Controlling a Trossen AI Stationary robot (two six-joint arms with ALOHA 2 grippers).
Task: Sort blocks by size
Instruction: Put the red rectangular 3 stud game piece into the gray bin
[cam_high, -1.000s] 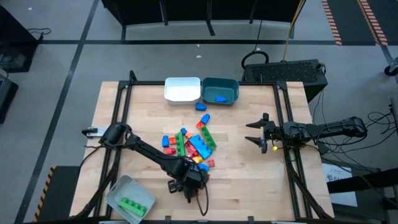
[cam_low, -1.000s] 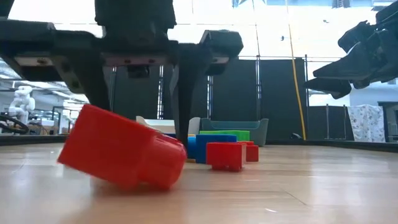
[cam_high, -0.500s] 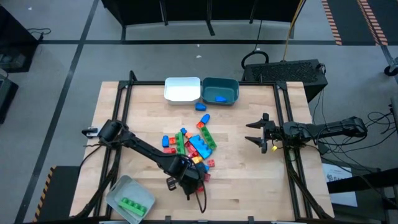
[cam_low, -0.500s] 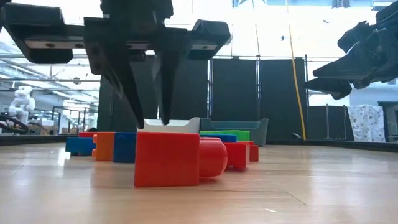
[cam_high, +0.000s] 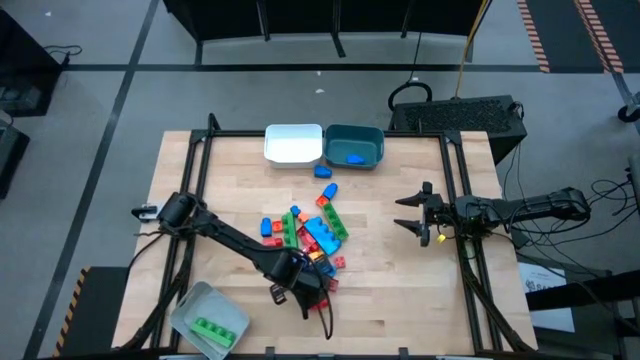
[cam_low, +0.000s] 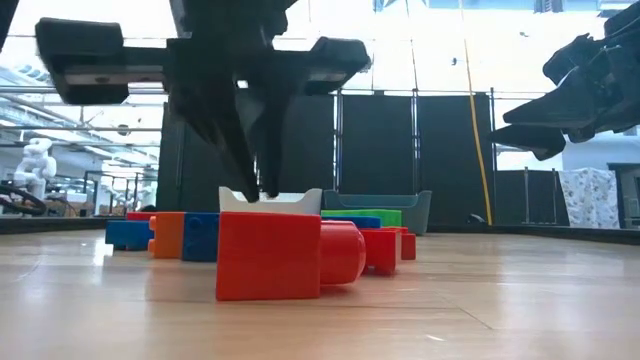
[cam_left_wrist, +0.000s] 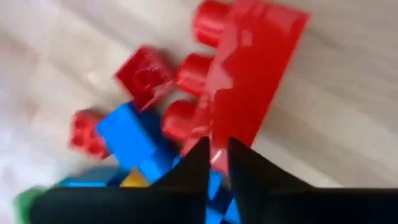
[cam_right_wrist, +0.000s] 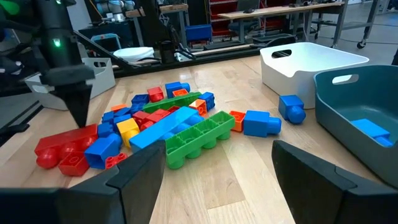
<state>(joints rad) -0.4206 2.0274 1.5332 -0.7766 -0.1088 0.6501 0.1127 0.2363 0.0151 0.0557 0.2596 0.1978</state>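
Hovering with fingers nearly closed, empty, the left gripper (cam_low: 262, 190) is above a red block (cam_low: 288, 255); its body hides nearer blocks overhead.

1. High cam looks straight down, far off, on the whole pale wooden slatted table (cam_high: 400, 290).
2. Low cam sits at tabletop level, right behind a chunky red studded plastic brick (cam_low: 268, 255).
3. Left wrist cam looks down close on that same brick (cam_left_wrist: 249, 74).
4. Right wrist cam faces across the pile, brick included (cam_right_wrist: 62, 146).
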